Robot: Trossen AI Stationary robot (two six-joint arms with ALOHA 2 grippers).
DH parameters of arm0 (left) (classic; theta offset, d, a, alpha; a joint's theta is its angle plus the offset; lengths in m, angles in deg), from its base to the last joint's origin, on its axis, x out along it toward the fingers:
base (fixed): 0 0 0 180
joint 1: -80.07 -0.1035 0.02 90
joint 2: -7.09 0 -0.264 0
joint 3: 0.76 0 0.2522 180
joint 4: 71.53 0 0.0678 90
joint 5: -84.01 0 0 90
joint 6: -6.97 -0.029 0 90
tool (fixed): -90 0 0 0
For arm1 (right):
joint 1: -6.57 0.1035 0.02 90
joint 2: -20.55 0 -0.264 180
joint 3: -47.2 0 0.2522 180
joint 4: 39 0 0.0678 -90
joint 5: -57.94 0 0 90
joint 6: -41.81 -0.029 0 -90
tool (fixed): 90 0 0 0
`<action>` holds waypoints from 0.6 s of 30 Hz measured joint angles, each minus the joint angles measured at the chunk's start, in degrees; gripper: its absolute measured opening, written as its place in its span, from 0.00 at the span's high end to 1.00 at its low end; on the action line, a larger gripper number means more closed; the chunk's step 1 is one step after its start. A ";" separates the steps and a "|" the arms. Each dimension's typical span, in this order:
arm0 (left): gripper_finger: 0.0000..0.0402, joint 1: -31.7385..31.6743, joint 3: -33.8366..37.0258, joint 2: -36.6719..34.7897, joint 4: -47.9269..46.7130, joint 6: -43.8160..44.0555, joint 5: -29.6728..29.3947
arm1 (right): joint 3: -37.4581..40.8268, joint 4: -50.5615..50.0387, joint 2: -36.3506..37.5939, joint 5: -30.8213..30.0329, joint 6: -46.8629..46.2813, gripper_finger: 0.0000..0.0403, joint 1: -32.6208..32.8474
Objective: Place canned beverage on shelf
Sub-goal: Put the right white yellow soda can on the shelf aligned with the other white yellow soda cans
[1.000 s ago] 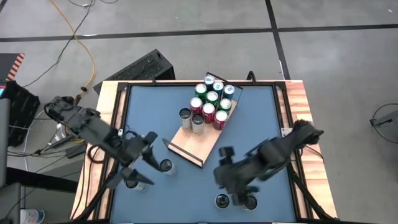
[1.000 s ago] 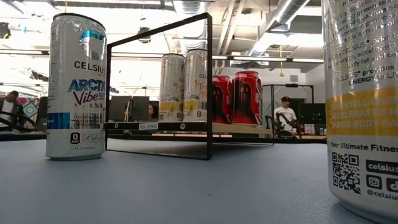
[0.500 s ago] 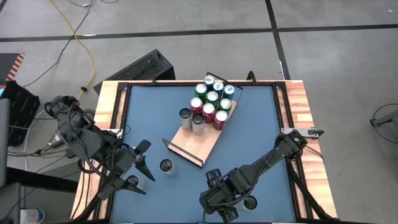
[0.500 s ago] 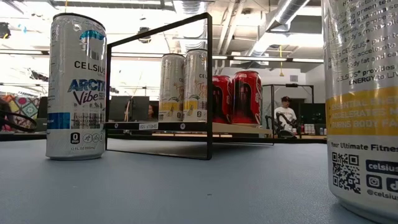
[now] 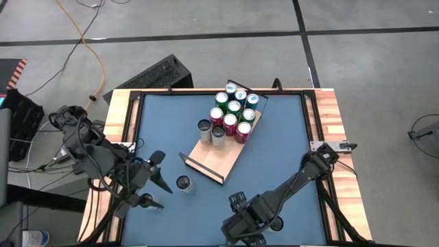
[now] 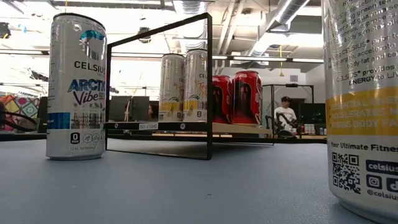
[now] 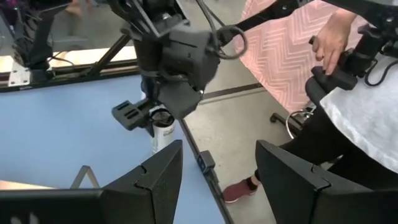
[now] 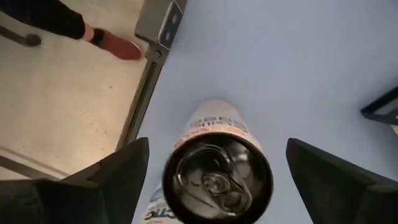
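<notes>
Two claws over my counter [image 5: 274,144]: shelf [image 5: 218,155] mid-counter carries eleven cans. My right claw [image 8: 211,186] stands wide open directly above an upright can [image 8: 216,173], fingers either side, ungripped. My left claw [image 5: 152,184] spreads open, empty.

Blue tabletop [image 5: 274,151], light-wood shelf [image 5: 218,156], red cans [image 6: 239,98], green cans [image 5: 234,107], white-and-yellow can [image 6: 364,99].

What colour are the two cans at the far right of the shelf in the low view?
Red cans, clearest in the low view, standing on the shelf.
</notes>
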 joint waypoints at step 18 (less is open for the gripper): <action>0.53 -0.04 0.50 0.09 -1.66 0.35 -2.23 | -0.17 -1.06 -3.25 -1.72 -1.79 0.33 0.32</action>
